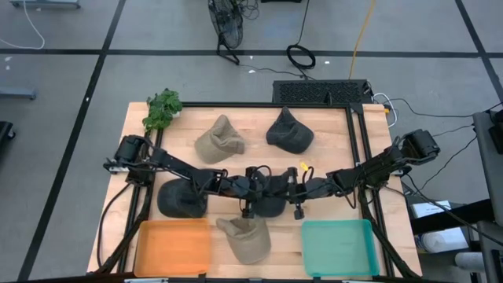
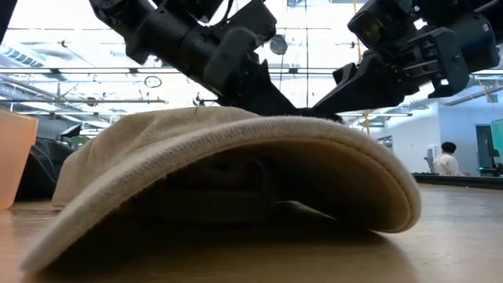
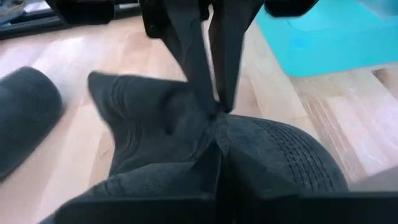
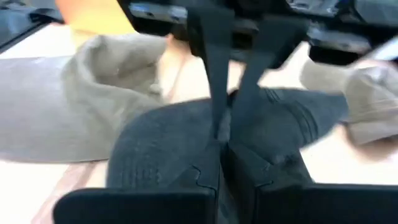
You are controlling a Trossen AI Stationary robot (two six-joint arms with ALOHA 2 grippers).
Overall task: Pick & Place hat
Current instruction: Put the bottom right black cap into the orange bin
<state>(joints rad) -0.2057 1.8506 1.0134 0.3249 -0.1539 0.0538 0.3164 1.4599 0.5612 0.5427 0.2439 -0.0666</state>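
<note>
A dark grey hat (image 1: pixel 271 207) sits at the table's middle, between my two grippers. My left gripper (image 1: pixel 253 191) reaches in from the left and my right gripper (image 1: pixel 292 192) from the right. Their fingertips meet nose to nose on the hat's top, and both are shut on it. In the left wrist view the hat (image 3: pixel 155 143) fills the foreground, as it does in the right wrist view (image 4: pixel 168 143). In the low view a tan cap (image 2: pixel 236 173) hides the hat and the fingertips. My left gripper pinches a raised fold on the hat's crown (image 3: pixel 208 127) between its two fingers. It comes from the table's left, slanting down. The hat's lower part spreads on the wood. My right gripper pinches the same raised fold (image 4: pixel 239 127) from the table's right, slanting down, with its fingertips against those of the left gripper. The crown bulges to either side of the fingers.
Another dark hat (image 1: pixel 182 198) lies just left of the held one. The tan cap (image 1: pixel 245 238) lies in front, between an orange tray (image 1: pixel 173 248) and a teal tray (image 1: pixel 338 248). At the back are a tan hat (image 1: pixel 220 140), a dark hat (image 1: pixel 289 132) and a green plant (image 1: pixel 163 110).
</note>
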